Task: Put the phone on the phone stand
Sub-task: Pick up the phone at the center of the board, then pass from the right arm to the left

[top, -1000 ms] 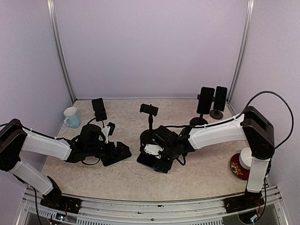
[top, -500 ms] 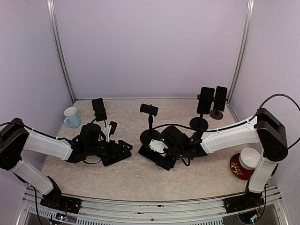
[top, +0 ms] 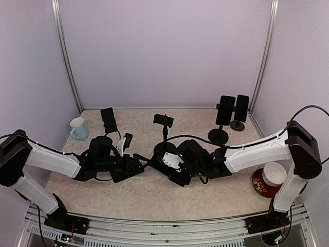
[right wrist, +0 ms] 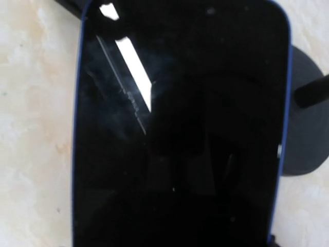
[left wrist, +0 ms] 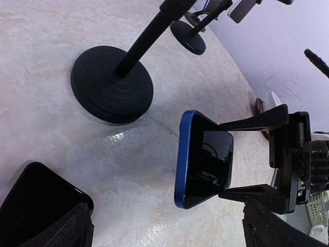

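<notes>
A mug (top: 78,128) stands at the foot of the left wall, about ten o'clock from the left claw (top: 138,165). Open table (top: 154,203) runs along the near edge at six o'clock. The left claw lies low, its jaws spread wide and gripping nothing. Its wrist view adds a dark flat slab (left wrist: 41,198) on the table at seven o'clock, which the top view barely separates from the arm.

Mid-table rises the phone stand (top: 164,135), its round base just at twelve o'clock of the right claw (top: 172,169). The left wrist view shows what the top view blurs: the blue-rimmed phone (left wrist: 204,154), screen facing the right palm, is pinched between the right claw's fingers (left wrist: 257,117). In the right wrist view the screen fills nearly everything.

At two o'clock, near the back corner, two other stands (top: 225,117) carry phones. A bowl (top: 272,174) sits by the right wall.
</notes>
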Motion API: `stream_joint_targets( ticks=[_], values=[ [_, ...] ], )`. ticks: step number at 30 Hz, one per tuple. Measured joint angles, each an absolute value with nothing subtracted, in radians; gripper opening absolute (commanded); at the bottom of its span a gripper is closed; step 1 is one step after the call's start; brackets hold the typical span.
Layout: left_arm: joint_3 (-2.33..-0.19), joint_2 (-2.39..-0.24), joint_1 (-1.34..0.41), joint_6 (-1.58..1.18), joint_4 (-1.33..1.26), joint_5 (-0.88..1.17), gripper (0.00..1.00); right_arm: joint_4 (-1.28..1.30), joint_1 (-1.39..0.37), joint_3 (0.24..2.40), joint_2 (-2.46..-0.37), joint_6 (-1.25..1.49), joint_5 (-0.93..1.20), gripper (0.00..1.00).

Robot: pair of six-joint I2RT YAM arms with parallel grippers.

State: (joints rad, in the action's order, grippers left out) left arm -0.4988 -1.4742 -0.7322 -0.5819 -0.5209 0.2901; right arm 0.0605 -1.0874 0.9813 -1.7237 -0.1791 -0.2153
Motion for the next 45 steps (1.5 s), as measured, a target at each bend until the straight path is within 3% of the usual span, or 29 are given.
stream_joint_targets(
  ticks=[6,16,24,31,34,39,45],
  values=[
    [-0.499,-1.504,-0.749,-0.601,-0.597,0.334,0.98,0.009,-1.105,0.95,-1.691,-0.194,-0.222,0.73],
    [-0.499,-1.546,-0.754,-0.634,-0.694,0.401,0.82,-0.031,-1.127,0.939,-1.673,-0.213,-0.203,0.74],
    [-0.499,-1.546,-0.754,-0.645,-0.735,0.436,0.47,-0.045,-1.14,0.939,-1.673,-0.22,-0.181,0.74],
    [-0.499,-1.554,-0.754,-0.649,-0.759,0.462,0.1,-0.056,-1.141,0.939,-1.673,-0.22,-0.165,0.75],
    [-0.499,-1.555,-0.754,-0.662,-0.771,0.472,0.02,-0.059,-1.144,0.938,-1.673,-0.22,-0.166,0.76],
    [-0.5,-1.573,-0.759,-0.658,-0.765,0.473,0.0,-0.095,-1.147,0.936,-1.664,-0.22,-0.164,0.8],
    [-0.5,-1.578,-0.759,-0.658,-0.765,0.473,0.0,-0.109,-1.15,0.936,-1.66,-0.218,-0.162,0.93]
  ],
)
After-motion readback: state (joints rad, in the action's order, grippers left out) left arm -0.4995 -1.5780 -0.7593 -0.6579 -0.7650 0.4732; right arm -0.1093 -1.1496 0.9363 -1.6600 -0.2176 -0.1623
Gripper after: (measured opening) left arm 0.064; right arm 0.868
